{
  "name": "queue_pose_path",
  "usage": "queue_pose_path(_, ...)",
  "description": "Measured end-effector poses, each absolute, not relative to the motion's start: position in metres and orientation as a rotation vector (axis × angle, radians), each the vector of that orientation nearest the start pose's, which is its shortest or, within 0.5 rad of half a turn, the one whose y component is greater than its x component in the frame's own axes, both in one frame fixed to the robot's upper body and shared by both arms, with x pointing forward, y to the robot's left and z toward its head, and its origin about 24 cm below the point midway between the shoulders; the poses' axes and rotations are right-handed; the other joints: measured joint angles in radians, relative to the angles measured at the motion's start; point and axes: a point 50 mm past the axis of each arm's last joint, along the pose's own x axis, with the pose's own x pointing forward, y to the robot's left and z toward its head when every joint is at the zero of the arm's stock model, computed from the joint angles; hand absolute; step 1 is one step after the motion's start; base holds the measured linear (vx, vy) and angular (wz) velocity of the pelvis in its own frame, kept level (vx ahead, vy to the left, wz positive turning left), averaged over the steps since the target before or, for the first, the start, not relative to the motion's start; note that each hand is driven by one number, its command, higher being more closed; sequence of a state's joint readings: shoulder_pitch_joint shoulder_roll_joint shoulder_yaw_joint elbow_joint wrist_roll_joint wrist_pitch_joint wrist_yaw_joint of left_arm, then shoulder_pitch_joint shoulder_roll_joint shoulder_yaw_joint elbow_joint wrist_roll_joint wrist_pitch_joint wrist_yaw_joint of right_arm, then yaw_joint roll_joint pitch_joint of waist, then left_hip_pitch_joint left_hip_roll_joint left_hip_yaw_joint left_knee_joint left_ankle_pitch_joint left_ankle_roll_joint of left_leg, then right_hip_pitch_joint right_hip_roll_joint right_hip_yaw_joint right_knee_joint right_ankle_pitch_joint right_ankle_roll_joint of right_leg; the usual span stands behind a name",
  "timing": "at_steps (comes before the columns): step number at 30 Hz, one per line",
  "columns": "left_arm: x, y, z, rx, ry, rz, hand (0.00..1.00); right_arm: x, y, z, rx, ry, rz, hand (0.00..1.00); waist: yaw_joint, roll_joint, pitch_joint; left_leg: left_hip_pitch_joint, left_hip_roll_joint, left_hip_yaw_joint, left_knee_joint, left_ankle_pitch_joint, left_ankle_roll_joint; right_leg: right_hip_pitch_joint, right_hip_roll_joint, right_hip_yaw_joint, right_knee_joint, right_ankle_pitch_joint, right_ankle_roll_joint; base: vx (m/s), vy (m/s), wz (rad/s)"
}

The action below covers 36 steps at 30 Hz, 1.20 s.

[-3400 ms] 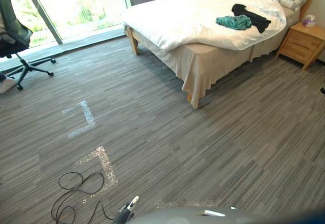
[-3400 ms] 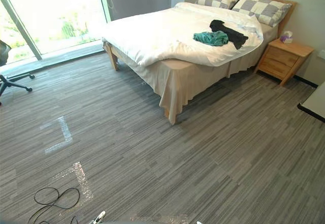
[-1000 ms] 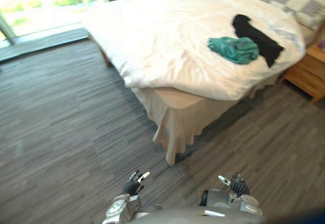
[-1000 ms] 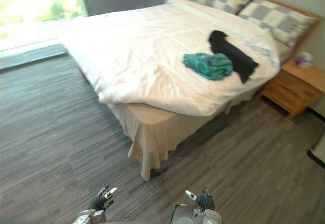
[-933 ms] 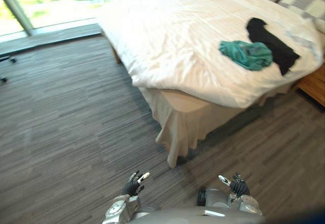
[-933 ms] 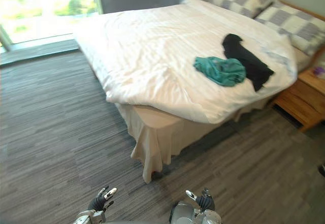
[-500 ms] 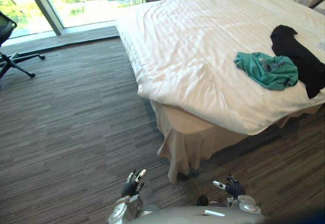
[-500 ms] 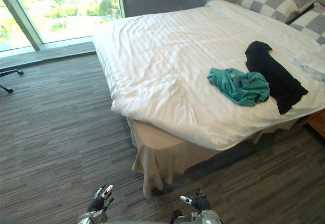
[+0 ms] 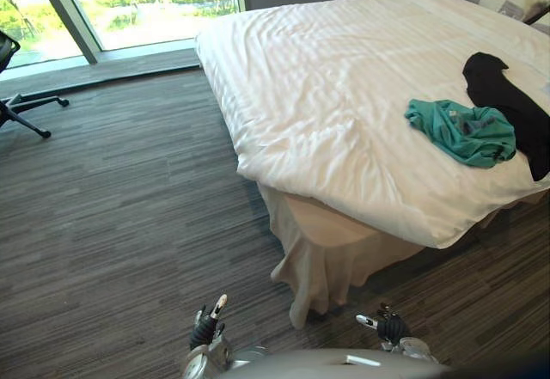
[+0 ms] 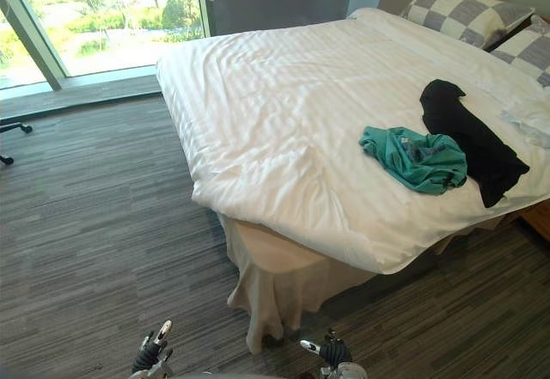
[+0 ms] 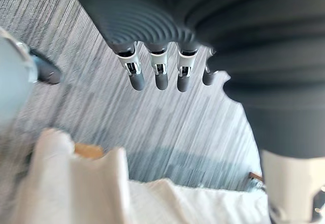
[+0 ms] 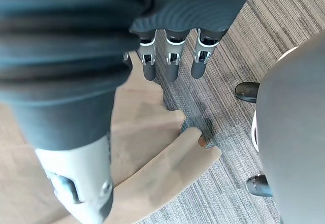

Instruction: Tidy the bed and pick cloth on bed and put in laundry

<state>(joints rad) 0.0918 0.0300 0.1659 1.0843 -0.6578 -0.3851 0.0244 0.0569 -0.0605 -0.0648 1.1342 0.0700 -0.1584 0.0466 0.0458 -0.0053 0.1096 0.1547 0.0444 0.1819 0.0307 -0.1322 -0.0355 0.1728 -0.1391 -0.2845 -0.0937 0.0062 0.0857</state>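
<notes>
White duvet [image 9: 318,87] covers the bed, rumpled near the foot corner that points toward me, with a beige skirt [image 9: 331,254] hanging below it to the floor [image 9: 120,224]. On the duvet, near the bed's right edge, lies a crumpled teal cloth [image 9: 462,131]. Just beside it on the headboard side is a black cloth [image 9: 507,104], stretched towards that same edge; the two seem to touch, though I cannot be sure. Neither cloth is in my grasp. Checked pillows [image 10: 468,11] sit at the head of the bed, and a window [image 9: 146,1] runs along the far wall beyond the bed's far long side. My left hand [image 9: 204,327] hangs low in front of me over the grey striped carpet, short of the bed's near corner. Its fingers [image 11: 158,76] are loose and nearly straight, with nothing between them and the thumb. My right hand [image 9: 388,326] hangs at the same height, close to the bottom of the skirt. Its fingers [image 12: 172,64] are likewise relaxed and empty, pointing at the skirt's folds where they meet the carpet. Both hands are well apart from the cloths.
</notes>
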Motion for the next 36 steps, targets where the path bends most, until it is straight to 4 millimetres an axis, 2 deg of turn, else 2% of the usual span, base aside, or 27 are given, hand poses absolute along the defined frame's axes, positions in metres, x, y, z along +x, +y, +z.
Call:
queue_pose_path(1, 0.110, 0.221, -0.141, -0.485, 0.636, 0.745, 0.00, 0.099, -0.184, -0.161, 0.069, 1.020, -0.111, 0.00, -0.004, 0.013, -0.002, 0.006, 0.004, 0.002, -0.007, -0.001, -0.002, 0.002, 0.000, -0.001, 0.000, 0.000, 0.000, 0.02, -0.004, -0.04)
queue_pose_path(3, 0.129, 0.242, -0.125, -0.450, 0.521, 0.810, 0.00, 0.100, -0.186, -0.160, 0.062, 1.018, -0.094, 0.00, -0.004, 0.017, -0.004, 0.014, 0.009, 0.006, -0.014, 0.000, -0.009, 0.004, 0.005, -0.001, 0.000, 0.000, 0.000, 0.02, -0.031, -0.06)
queue_pose_path(5, 0.156, 0.282, -0.089, -0.391, 0.299, 0.916, 0.00, 0.100, -0.187, -0.159, 0.059, 1.013, -0.077, 0.00, -0.006, 0.031, -0.007, 0.019, 0.020, 0.016, -0.015, -0.001, -0.015, 0.004, 0.014, -0.001, 0.000, 0.000, 0.000, -0.01, -0.060, -0.10)
queue_pose_path(6, 0.161, 0.291, -0.079, -0.377, 0.248, 0.942, 0.00, 0.100, -0.188, -0.159, 0.065, 1.010, -0.082, 0.00, -0.006, 0.033, -0.008, 0.019, 0.023, 0.021, -0.016, -0.001, -0.018, 0.002, 0.017, 0.000, 0.000, 0.000, 0.000, -0.02, -0.059, -0.16)
queue_pose_path(8, 0.179, 0.317, -0.042, -0.298, 0.081, 1.002, 0.00, 0.098, -0.190, -0.158, 0.085, 1.002, -0.102, 0.00, -0.010, 0.038, -0.013, 0.019, 0.031, 0.033, -0.024, 0.000, -0.023, -0.004, 0.024, 0.000, 0.000, 0.000, 0.000, -0.04, -0.059, -0.15)
queue_pose_path(10, 0.190, 0.325, -0.018, -0.208, -0.012, 1.001, 0.00, 0.098, -0.190, -0.156, 0.086, 0.987, -0.103, 0.00, -0.017, 0.037, -0.014, 0.020, 0.034, 0.039, -0.027, 0.002, -0.027, -0.010, 0.026, 0.000, 0.000, 0.000, 0.000, -0.03, -0.042, -0.06)
queue_pose_path(14, 0.209, 0.327, 0.024, -0.039, -0.163, 0.930, 0.00, 0.098, -0.187, -0.154, 0.094, 0.971, -0.099, 0.00, -0.029, 0.026, -0.025, 0.020, 0.040, 0.065, -0.029, 0.000, -0.031, -0.017, 0.031, 0.002, -0.001, 0.000, -0.001, -0.04, -0.032, -0.17)
queue_pose_path(16, 0.227, 0.316, 0.053, 0.120, -0.262, 0.816, 0.00, 0.093, -0.185, -0.154, 0.100, 0.970, -0.101, 0.00, -0.031, 0.016, -0.041, 0.021, 0.043, 0.087, -0.029, -0.002, -0.033, -0.025, 0.034, 0.012, -0.001, 0.002, -0.003, 0.00, -0.023, -0.20)
queue_pose_path(17, 0.232, 0.312, 0.060, 0.157, -0.286, 0.780, 0.00, 0.093, -0.185, -0.154, 0.104, 0.965, -0.103, 0.00, -0.033, 0.014, -0.045, 0.021, 0.043, 0.089, -0.029, -0.002, -0.033, -0.026, 0.034, 0.014, -0.001, 0.002, -0.003, -0.01, -0.013, -0.14)
queue_pose_path(19, 0.254, 0.282, 0.079, 0.296, -0.346, 0.575, 0.00, 0.087, -0.185, -0.154, 0.118, 0.981, -0.113, 0.00, -0.036, 0.012, -0.056, 0.026, 0.044, 0.115, -0.029, -0.005, -0.038, -0.029, 0.034, 0.027, -0.002, 0.003, -0.004, 0.00, -0.003, -0.17)
queue_pose_path(20, 0.258, 0.275, 0.083, 0.336, -0.358, 0.526, 0.00, 0.087, -0.184, -0.154, 0.119, 0.985, -0.111, 0.00, -0.039, 0.011, -0.059, 0.031, 0.044, 0.118, -0.029, -0.006, -0.039, -0.028, 0.034, 0.028, -0.002, 0.004, -0.004, 0.01, -0.003, -0.21)
queue_pose_path(22, 0.273, 0.242, 0.090, 0.445, -0.394, 0.356, 0.00, 0.087, -0.183, -0.154, 0.124, 0.992, -0.110, 0.00, -0.057, 0.009, -0.061, 0.037, 0.044, 0.144, -0.029, -0.007, -0.042, -0.033, 0.034, 0.042, -0.004, 0.009, -0.005, -0.02, -0.009, -0.21)
queue_pose_path(24, 0.284, 0.217, 0.096, 0.525, -0.418, 0.232, 0.00, 0.088, -0.183, -0.154, 0.128, 0.996, -0.111, 0.00, -0.060, 0.010, -0.063, 0.033, 0.044, 0.165, -0.030, -0.008, -0.043, -0.053, 0.036, 0.060, -0.004, 0.015, -0.008, -0.04, -0.016, -0.31)
queue_pose_path(26, 0.292, 0.199, 0.099, 0.628, -0.426, 0.135, 0.00, 0.091, -0.184, -0.153, 0.131, 0.988, -0.114, 0.00, -0.071, 0.012, -0.062, 0.025, 0.044, 0.182, -0.030, -0.008, -0.043, -0.070, 0.038, 0.074, -0.002, 0.020, -0.007, -0.05, -0.032, -0.31)
queue_pose_path(29, 0.304, 0.183, 0.102, 0.735, -0.413, 0.047, 0.00, 0.096, -0.188, -0.150, 0.142, 0.961, -0.139, 0.00, -0.111, 0.024, -0.059, 0.010, 0.044, 0.202, -0.030, -0.008, -0.043, -0.097, 0.040, 0.087, -0.002, 0.028, -0.011, -0.03, -0.034, -0.20)
queue_pose_path(31, 0.315, 0.176, 0.103, 0.792, -0.384, -0.013, 0.00, 0.098, -0.193, -0.148, 0.143, 0.947, -0.156, 0.00, -0.120, 0.038, -0.052, 0.002, 0.045, 0.219, -0.031, -0.008, -0.043, -0.115, 0.043, 0.104, -0.001, 0.033, -0.013, -0.04, -0.036, -0.23)
queue_pose_path(34, 0.326, 0.175, 0.097, 0.839, -0.319, -0.034, 0.00, 0.100, -0.200, -0.146, 0.135, 0.933, -0.174, 0.00, -0.125, 0.056, -0.039, -0.010, 0.044, 0.243, -0.038, -0.004, -0.050, -0.143, 0.045, 0.122, -0.001, 0.039, -0.014, -0.03, -0.033, -0.23)
queue_pose_path(36, 0.330, 0.178, 0.090, 0.902, -0.271, -0.038, 0.00, 0.103, -0.202, -0.145, 0.129, 0.927, -0.172, 0.00, -0.145, 0.058, -0.036, -0.029, 0.044, 0.247, -0.048, 0.007, -0.068, -0.166, 0.045, 0.122, -0.001, 0.040, -0.016, -0.03, -0.053, -0.05)
